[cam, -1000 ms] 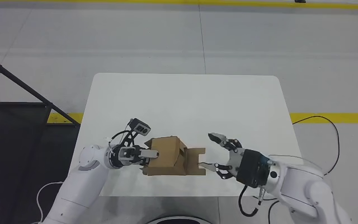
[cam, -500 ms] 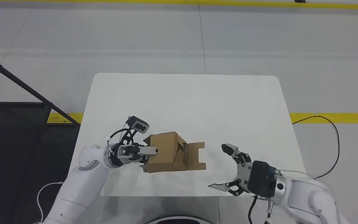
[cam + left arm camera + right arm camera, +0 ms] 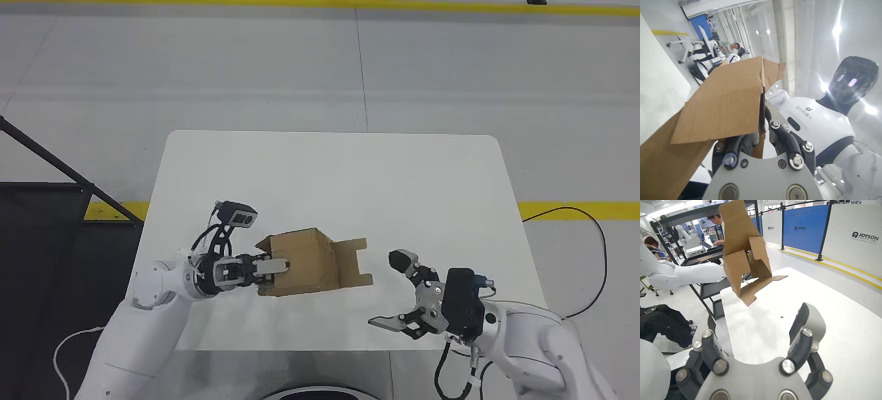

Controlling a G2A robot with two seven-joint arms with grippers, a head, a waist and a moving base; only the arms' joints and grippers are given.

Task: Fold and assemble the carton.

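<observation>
Overhead, a pale grey floor (image 3: 300,60) with a yellow stripe (image 3: 580,210) surrounds the white worktop (image 3: 400,180). A black patch (image 3: 40,270) is cut off at the left edge of the top view, and a thin black pole (image 3: 45,155) slants across its corner. The worktop's near edge is partly covered by the robot's arms.

Over the near left part of the worktop hangs the brown carton (image 3: 300,262), half folded, its inside hidden from above by its own panels. In the right wrist view one flap sticks out above the worktop and points toward the right arm. A side panel slants down to that flap, and another flap stands up above the rest. The carton's underside is clear of the surface.

The left hand (image 3: 268,266) is clamped on the carton's wall at the end away from the right arm. In the left wrist view one black finger (image 3: 783,136) shows outside the cardboard — the other is partly hidden behind a flap.

The right hand (image 3: 392,292) hovers over the near right part of the worktop, well apart from the carton, with its fingers spread wide and holding nothing. A tiny dark speck (image 3: 781,317) lies on the worktop between that hand and the carton.
</observation>
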